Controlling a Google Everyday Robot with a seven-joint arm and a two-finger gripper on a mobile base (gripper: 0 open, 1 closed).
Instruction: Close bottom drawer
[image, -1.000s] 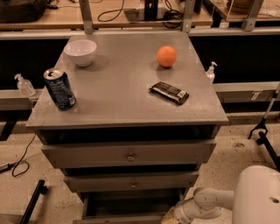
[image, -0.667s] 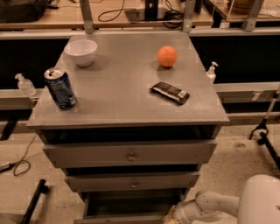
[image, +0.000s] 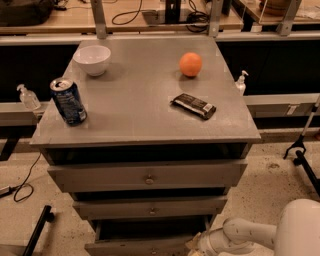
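Observation:
The bottom drawer (image: 140, 246) is the lowest of three grey drawers in the grey cabinet. It stands pulled out, with a dark gap showing behind its front. Its knob is just above the frame's lower edge. My white arm reaches in from the bottom right, and my gripper (image: 196, 247) sits at the right end of the bottom drawer's front, at the frame's lower edge. The two wider drawers above, the top one (image: 148, 176) and the middle one (image: 150, 209), each show a small round knob.
On the cabinet top (image: 140, 110) stand a blue soda can (image: 68, 101), a white bowl (image: 92, 59), an orange (image: 190, 64) and a dark snack bar (image: 194, 105). Sanitiser bottles stand at the left (image: 28, 97) and right (image: 241, 81). Black stand legs (image: 302, 155) are at the right.
My arm has drawn a little to the right and lower in view. The bottom drawer still stands open, and the objects on top have not moved.

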